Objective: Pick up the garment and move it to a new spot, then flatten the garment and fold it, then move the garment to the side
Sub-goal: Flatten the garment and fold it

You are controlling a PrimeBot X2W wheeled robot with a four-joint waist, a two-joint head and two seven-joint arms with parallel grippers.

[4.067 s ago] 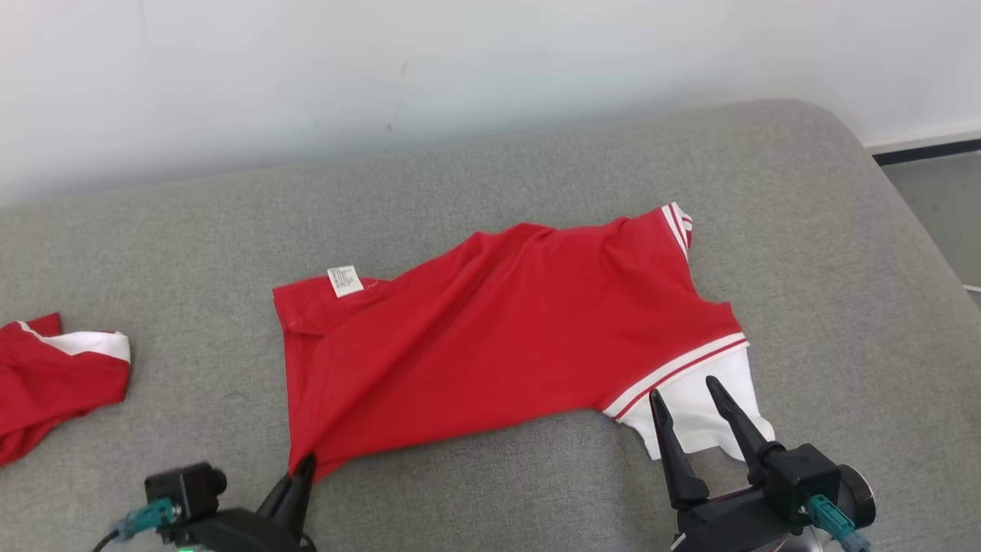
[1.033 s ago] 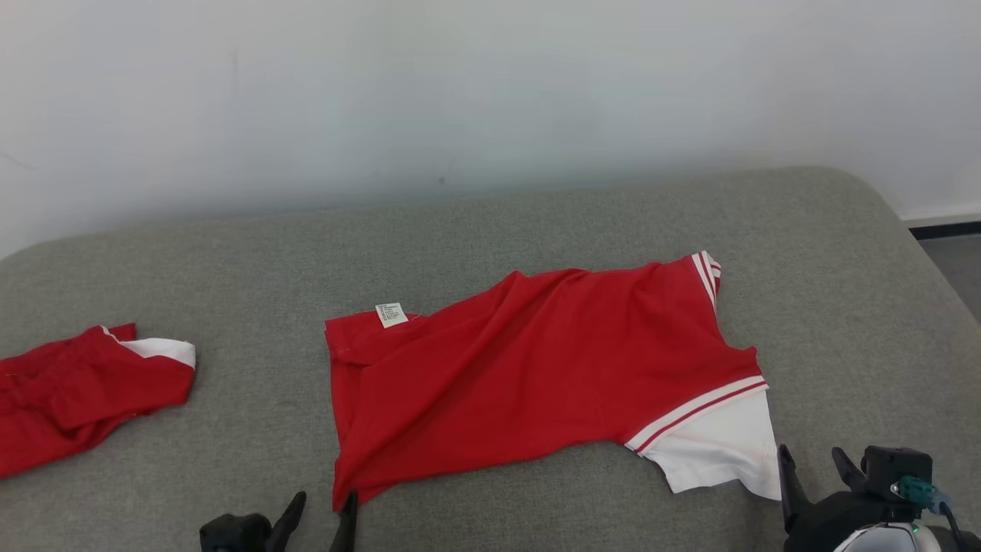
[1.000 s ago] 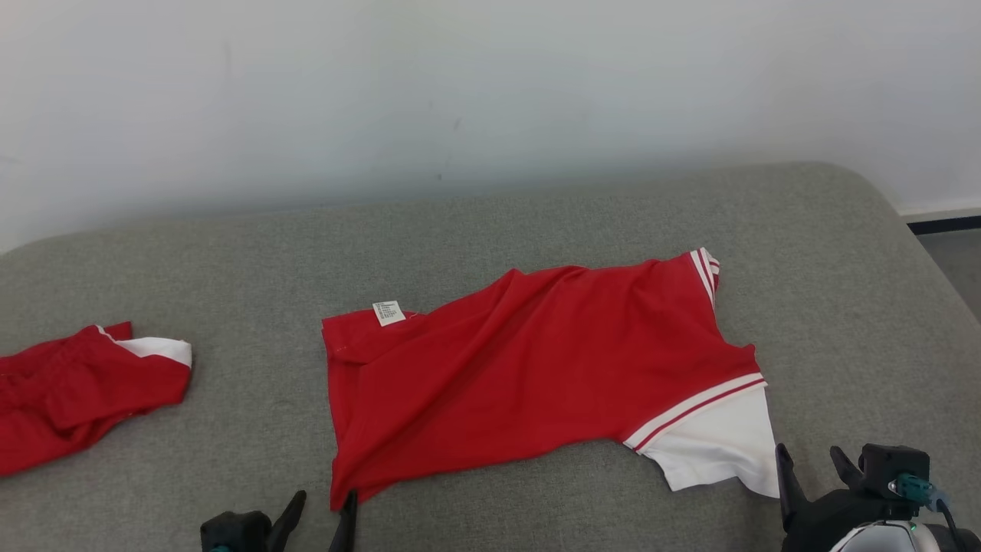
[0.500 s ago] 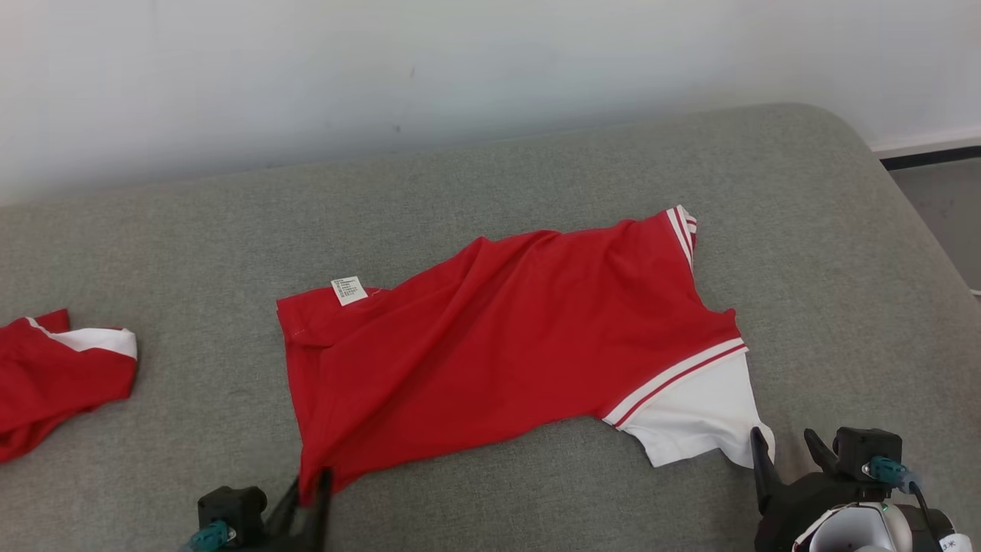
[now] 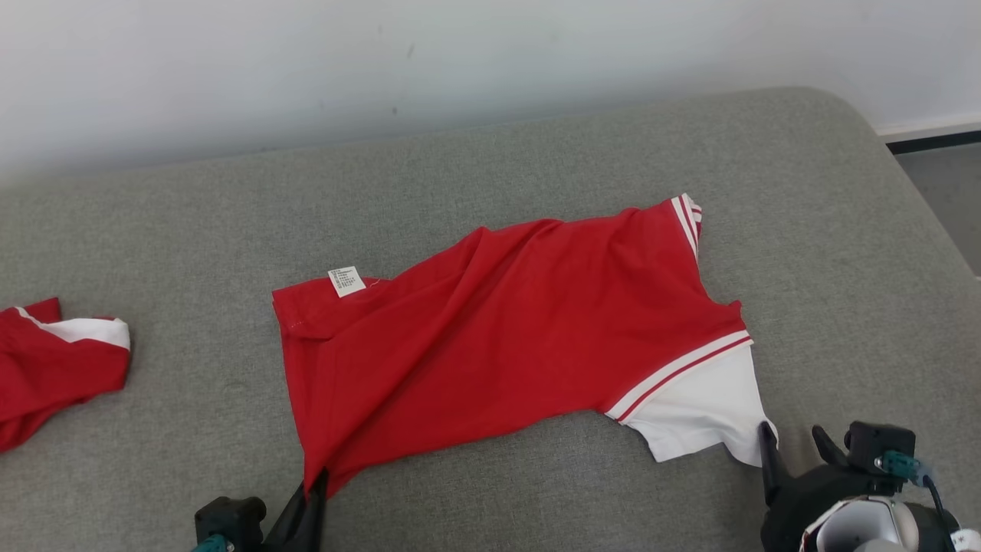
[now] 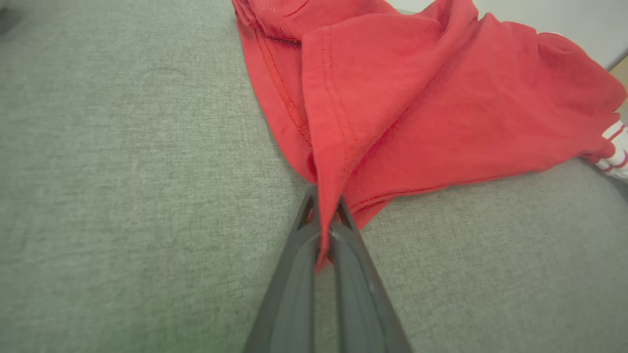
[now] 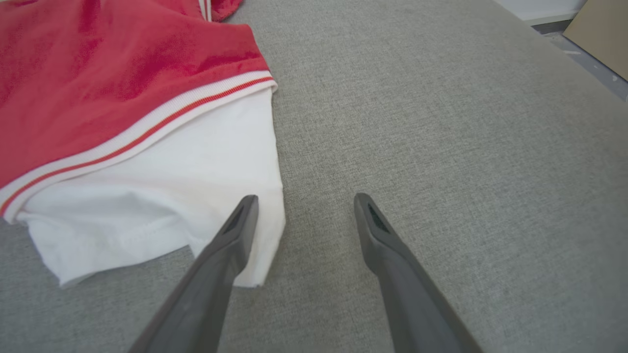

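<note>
Closed within the last second, the left claw [image 6: 324, 203] now pinches the near hem corner of the red garment [image 5: 498, 330], at the lower left of the head view, with cloth bunched between its tips. At the lower right the right claw [image 7: 305, 200] stands wide and holds nothing. One of its fingers overlaps the white sleeve [image 7: 162, 181] corner, contact unclear. The garment lies mid-frame on the grey surface [image 5: 191, 222]. The left frame edge cuts off a second red cloth [image 5: 54, 368].
</note>
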